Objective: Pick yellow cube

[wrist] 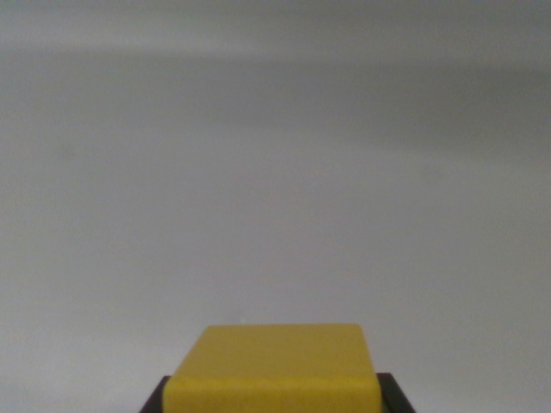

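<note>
Ahead of your end effector (274, 404) the grey counter (275, 189) lies bare across the whole wrist view, so you have open passage forward and to either side. Nothing is in the way; the yellow cube (275, 366) is held between the dark fingers (157, 403) at the bottom edge.

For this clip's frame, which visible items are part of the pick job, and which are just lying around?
Part of the job:
- solid yellow cube with rounded edges, at the bottom centre of the wrist view
- dark gripper fingers showing on both sides of the cube; they are clamped on it

Lying about:
- nothing else visible; only the plain, blurred pale grey surface
</note>
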